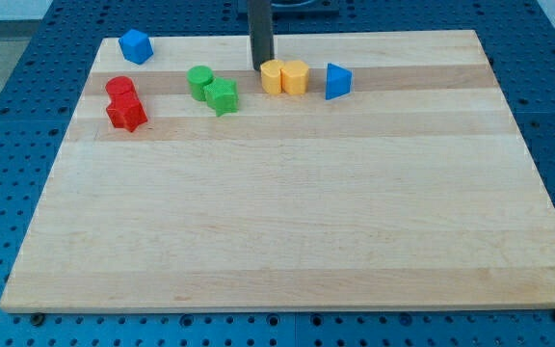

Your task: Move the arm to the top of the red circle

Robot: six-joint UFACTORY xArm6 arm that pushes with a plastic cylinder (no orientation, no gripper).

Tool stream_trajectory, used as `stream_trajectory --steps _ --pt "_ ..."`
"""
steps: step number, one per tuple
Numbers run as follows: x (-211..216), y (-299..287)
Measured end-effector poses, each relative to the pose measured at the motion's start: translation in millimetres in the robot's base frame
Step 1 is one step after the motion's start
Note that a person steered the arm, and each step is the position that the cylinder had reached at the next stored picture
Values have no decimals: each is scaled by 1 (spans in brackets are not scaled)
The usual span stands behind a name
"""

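Note:
The red circle (119,89) lies near the board's left edge, touching a red star (126,114) just below it. My tip (260,66) is at the view's top centre, well to the right of the red circle. It stands just above and left of two yellow blocks (284,77) that sit side by side. A green circle (199,81) and a green star (223,96) lie between my tip and the red circle.
A blue block (136,45) sits at the top left corner, above the red circle. A blue triangle (337,81) lies right of the yellow blocks. The wooden board (287,212) rests on a blue perforated table.

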State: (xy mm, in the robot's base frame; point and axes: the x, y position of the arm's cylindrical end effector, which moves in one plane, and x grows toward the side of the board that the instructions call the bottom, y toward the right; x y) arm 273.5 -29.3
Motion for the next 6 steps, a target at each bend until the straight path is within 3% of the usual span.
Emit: stream_trajectory --steps 1,2,3,4,6 --pt "-1 0" --pt "-40 -43" --pt "-40 -82" --pt "-21 -86" --pt "-6 -168"
